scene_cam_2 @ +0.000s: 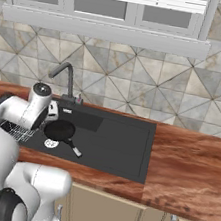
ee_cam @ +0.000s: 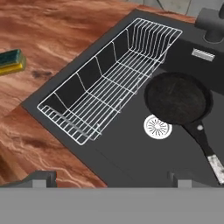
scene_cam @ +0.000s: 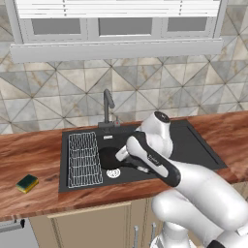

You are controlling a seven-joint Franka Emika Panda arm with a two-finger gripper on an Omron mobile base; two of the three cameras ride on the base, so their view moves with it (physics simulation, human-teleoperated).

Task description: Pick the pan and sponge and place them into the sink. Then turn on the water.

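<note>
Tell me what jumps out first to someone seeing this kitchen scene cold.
The black pan lies in the basin of the dark sink, beside the round silver drain and the white wire rack. The yellow-and-green sponge sits alone on the wooden counter, left of the sink. The robot's hand hangs open above the sink's front edge.

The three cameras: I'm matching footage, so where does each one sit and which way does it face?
Left base view: behind the arm's left, looking forward and down at the sink, pan and sponge; the white arm rises at lower right.
Right base view: behind the arm's right, facing the same sink and faucet; the arm rises at lower left.
Hand view: on the hand, looking down at the wire rack, drain and pan; open gripper tips at the bottom.
All three share the pan in the sink.
</note>
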